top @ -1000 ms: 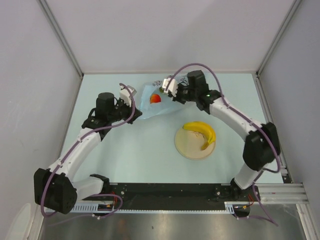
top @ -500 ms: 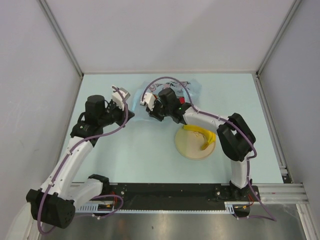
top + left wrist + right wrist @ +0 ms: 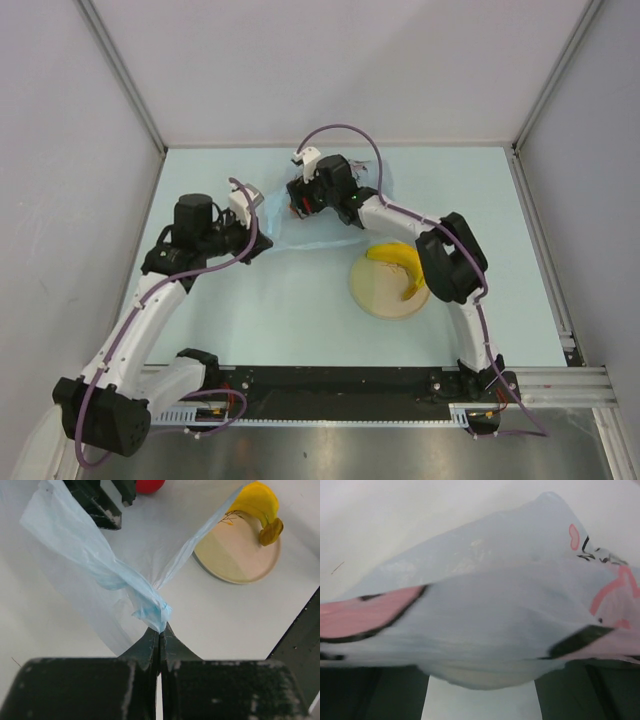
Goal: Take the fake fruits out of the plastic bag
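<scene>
The plastic bag lies at the far middle of the table, long axis running roughly left to right from its pinched corner. The left gripper is clamped tight on that twisted corner, I'd guess to anchor it and keep the film taut. The right gripper has its jaws apart beside a red fruit and is gripping nothing I can see. The banana is already on the plate - right beside the bag
</scene>
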Controlling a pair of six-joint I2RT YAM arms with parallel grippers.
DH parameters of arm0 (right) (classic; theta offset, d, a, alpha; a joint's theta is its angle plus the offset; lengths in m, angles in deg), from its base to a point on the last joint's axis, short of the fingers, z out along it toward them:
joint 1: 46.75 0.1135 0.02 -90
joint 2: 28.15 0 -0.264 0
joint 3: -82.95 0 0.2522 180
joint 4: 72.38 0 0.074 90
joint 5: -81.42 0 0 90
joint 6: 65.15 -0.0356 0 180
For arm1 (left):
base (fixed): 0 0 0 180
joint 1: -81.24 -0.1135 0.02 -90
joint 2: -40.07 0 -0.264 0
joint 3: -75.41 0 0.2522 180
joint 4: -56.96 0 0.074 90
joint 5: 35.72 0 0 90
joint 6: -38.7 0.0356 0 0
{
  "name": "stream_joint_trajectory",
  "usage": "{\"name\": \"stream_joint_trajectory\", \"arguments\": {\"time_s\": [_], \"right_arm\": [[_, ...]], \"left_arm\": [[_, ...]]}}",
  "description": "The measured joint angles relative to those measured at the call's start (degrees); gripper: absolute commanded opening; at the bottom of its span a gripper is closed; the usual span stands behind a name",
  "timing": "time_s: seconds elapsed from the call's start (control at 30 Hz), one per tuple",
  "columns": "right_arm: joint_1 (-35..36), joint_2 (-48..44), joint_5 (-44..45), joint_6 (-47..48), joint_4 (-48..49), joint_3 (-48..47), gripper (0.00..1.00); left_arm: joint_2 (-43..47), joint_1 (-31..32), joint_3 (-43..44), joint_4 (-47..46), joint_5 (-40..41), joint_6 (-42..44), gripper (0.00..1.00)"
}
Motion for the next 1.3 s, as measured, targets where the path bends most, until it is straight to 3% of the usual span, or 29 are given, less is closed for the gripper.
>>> {"name": "stream_joint_trajectory", "arguments": {"time_s": [0.2, 0.47, 0.67, 0.77, 0.8, 0.83, 1.0, 1.3], "right_arm": [[0.3, 6.5, 3.6, -6.8, -0.6, -5.1, 0.85], [0.4, 14.4, 10.6, -11.8, -2.3, -15.3, 0.81], [0.5, 17.1, 13.3, -11.6, -1.7, -16.7, 0.77], [0.5, 17.1, 14.3, -10.8, -1.6, -16.5, 0.67], [0.5, 17.0, 14.4, -10.5, -1.4, -16.3, 0.53], [0.5, 17.0, 14.4, -10.1, -1.2, -16.1, 0.47], [-0.3, 14.5, 12.7, -8.5, -1.0, -12.5, 0.29], [-3.7, 6.2, 0.4, -6.8, -6.9, -6.2, 0.20]], "left_arm": [[-1.7, 0.0, 0.5, 0.3, 0.0, -0.5, 0.00], [-2.2, 0.0, 0.6, 0.4, -0.1, -1.5, 0.00], [-2.2, 0.0, 0.6, 0.3, -0.1, -1.7, 0.00], [-2.2, 0.0, 0.6, -0.3, -0.1, -2.0, 0.00], [-2.3, 0.0, 0.6, -0.7, -0.1, -2.1, 0.00], [-2.3, 0.0, 0.6, -1.1, -0.1, -2.2, 0.00], [-3.1, 0.0, 0.6, -3.1, 0.4, -2.5, 0.00], [-3.6, -0.1, 0.6, -6.8, 1.6, -3.0, 0.00]]}}
